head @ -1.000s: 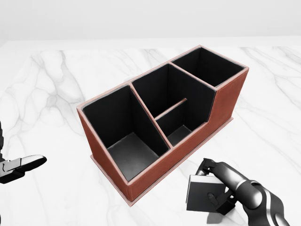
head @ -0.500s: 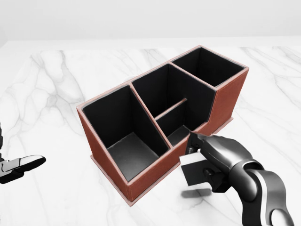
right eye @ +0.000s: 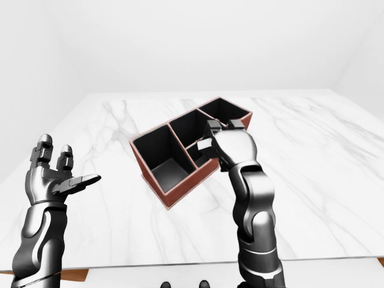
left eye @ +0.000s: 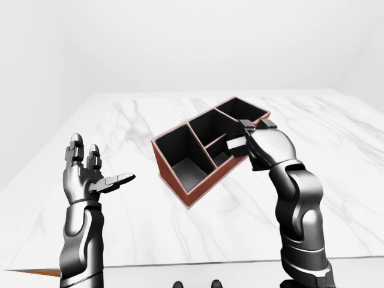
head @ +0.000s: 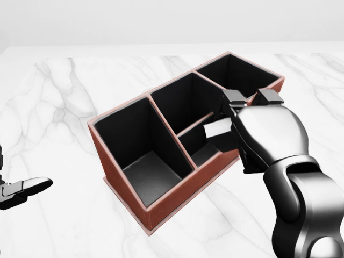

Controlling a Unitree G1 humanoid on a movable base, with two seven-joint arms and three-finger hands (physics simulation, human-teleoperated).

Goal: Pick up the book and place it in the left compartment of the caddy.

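A red-brown caddy [head: 124,189] with black insides stands slantwise on the white marble table [head: 59,107]. Its large left compartment [head: 145,166] holds nothing. My right hand [head: 230,128] is shut on a small dark book [head: 217,130] with a white page edge. It holds the book in the air over the caddy's middle section, just above the small lower cell [head: 203,153]. The back of the hand hides most of the book. Far left of the caddy, my left hand [left eye: 99,175] is raised with open fingers and an empty palm.
The caddy's tall right compartment [head: 236,75] lies beyond my right hand. The table's near edge [left eye: 180,264] runs along the bottom of the left-eye view, with a brown strip [left eye: 42,273] below it. Plain white walls surround the table.
My right hand lifted the book off the table at the lower right and carried it up and left, over the caddy's near wall. The left hand stayed put.
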